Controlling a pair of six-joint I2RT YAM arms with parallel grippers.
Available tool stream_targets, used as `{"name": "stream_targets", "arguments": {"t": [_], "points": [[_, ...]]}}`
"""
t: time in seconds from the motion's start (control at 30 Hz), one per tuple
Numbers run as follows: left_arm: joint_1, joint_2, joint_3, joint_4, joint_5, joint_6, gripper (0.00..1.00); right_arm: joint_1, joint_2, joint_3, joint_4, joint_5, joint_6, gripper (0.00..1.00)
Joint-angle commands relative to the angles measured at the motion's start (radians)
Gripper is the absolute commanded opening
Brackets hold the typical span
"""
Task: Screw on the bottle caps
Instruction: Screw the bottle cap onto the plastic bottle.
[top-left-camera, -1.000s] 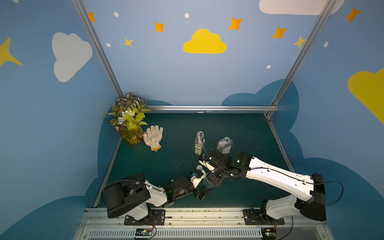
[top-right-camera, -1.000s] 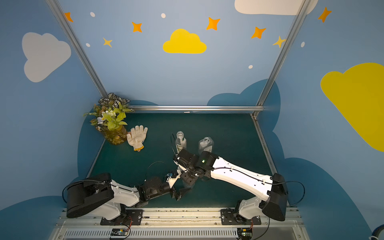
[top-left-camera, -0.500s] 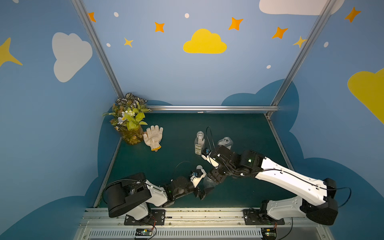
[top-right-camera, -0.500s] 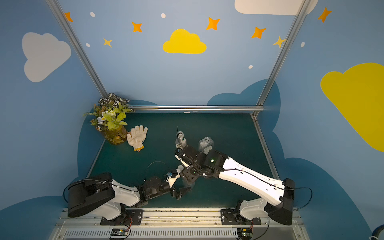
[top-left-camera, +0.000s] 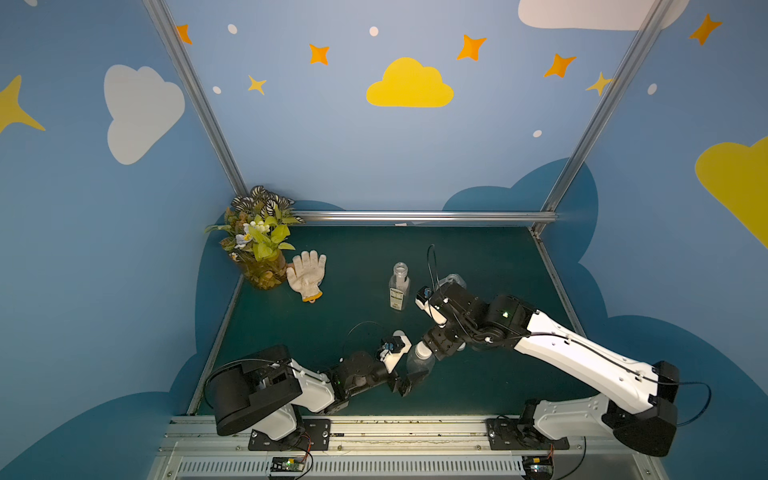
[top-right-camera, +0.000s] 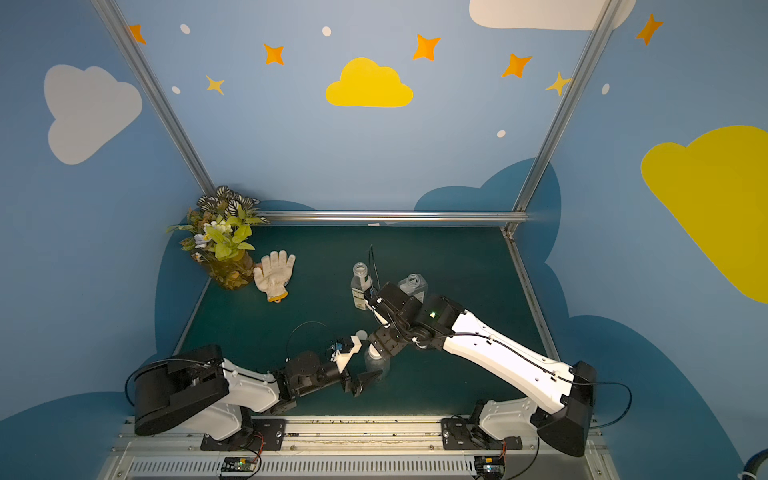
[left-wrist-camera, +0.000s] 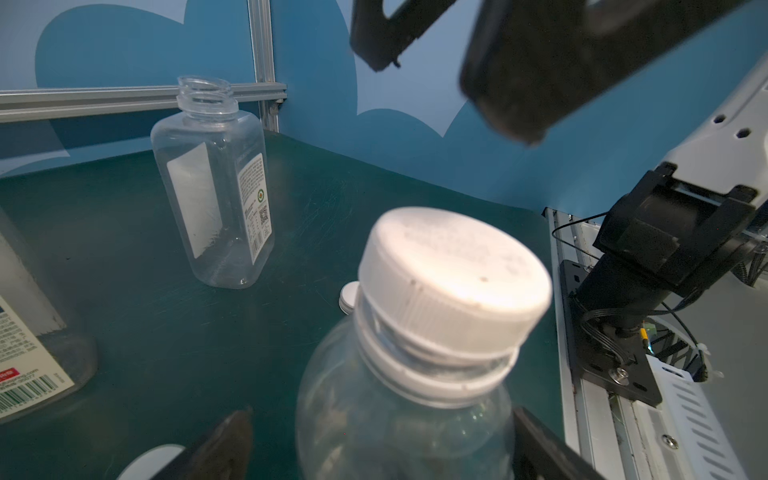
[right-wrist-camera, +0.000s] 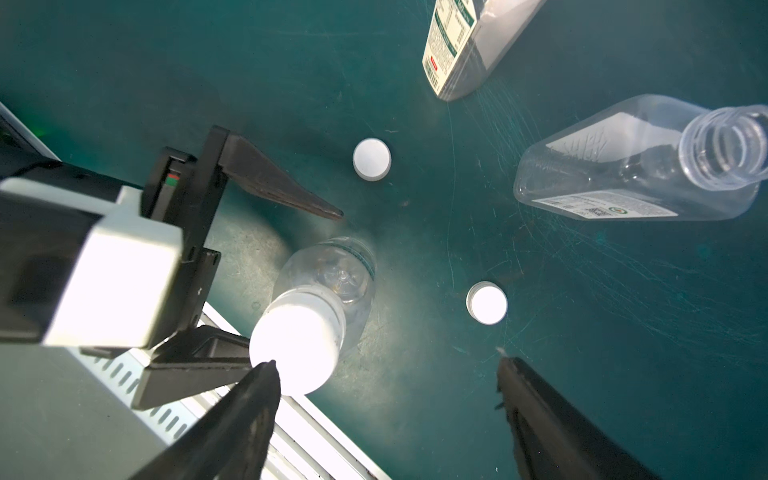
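Observation:
A round clear bottle (top-left-camera: 419, 362) stands near the table's front with a white cap (left-wrist-camera: 453, 270) on its neck. My left gripper (left-wrist-camera: 382, 440) is open around the bottle's body, and a gap shows at one finger. My right gripper (right-wrist-camera: 386, 361) hangs open just above, with the cap (right-wrist-camera: 295, 345) beside one finger (right-wrist-camera: 249, 415) and nothing between its jaws. Two loose caps (right-wrist-camera: 372, 159) (right-wrist-camera: 487, 302) lie on the green mat. The slim labelled bottle (top-left-camera: 400, 286) and the wider flat-sided bottle (top-right-camera: 413, 284) stand uncapped farther back.
A potted plant (top-left-camera: 259, 257) and a white work glove (top-left-camera: 307, 274) sit at the back left corner. An aluminium rail (top-left-camera: 415, 216) borders the back of the table. The arms' base rail (top-left-camera: 374, 428) runs along the front. Blue walls close in both sides.
My right gripper has opened off the cap on the round bottle and drawn back a little; the cap stays on the neck. The left arm has stayed put around the bottle.

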Motion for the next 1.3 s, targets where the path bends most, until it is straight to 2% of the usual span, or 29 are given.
{"name": "stream_targets", "arguments": {"t": [0.0,0.23,0.5,0.67,0.93,1.27], "points": [[0.013,-0.018,0.027,-0.018,0.014,0.032,0.97,-0.007,0.016,-0.008,0.003,-0.014,0.013,0.88],[0.044,0.011,0.022,0.054,0.048,0.014,0.93,-0.008,0.040,-0.010,0.005,-0.027,0.012,0.88],[0.044,0.060,0.019,0.127,0.102,0.011,0.90,-0.010,0.050,-0.014,0.001,-0.045,0.001,0.87],[0.044,0.096,0.003,0.182,0.098,0.005,0.89,-0.010,0.039,-0.013,-0.002,-0.045,0.007,0.87],[0.044,0.081,-0.003,0.178,0.073,0.032,0.96,-0.010,0.017,-0.015,0.000,-0.036,0.017,0.87],[0.043,0.008,0.021,0.061,0.139,0.087,1.00,-0.011,0.005,-0.021,0.000,-0.029,0.017,0.87]]}}
